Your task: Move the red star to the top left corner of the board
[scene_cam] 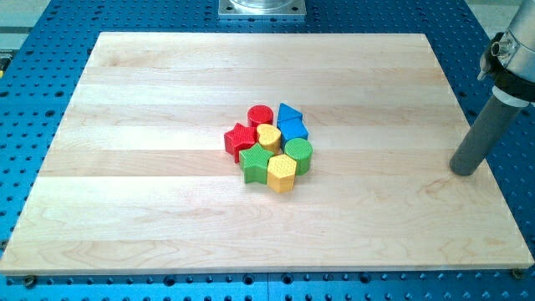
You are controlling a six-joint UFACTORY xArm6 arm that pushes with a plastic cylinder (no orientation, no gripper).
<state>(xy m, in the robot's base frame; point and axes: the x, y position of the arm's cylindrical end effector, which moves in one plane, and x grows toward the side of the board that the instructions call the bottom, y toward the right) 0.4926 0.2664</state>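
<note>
The red star lies on the wooden board at the left side of a tight cluster near the board's middle. Touching or close to it are a red cylinder, a yellow heart and a green star. The cluster also holds a yellow hexagon, a green cylinder and two blue blocks, one triangular and one just below it. My tip rests near the board's right edge, far to the right of the cluster, touching no block.
The board lies on a blue perforated table. A metal mount sits at the view's top centre. The rod's grey-and-white upper part is at the view's right edge.
</note>
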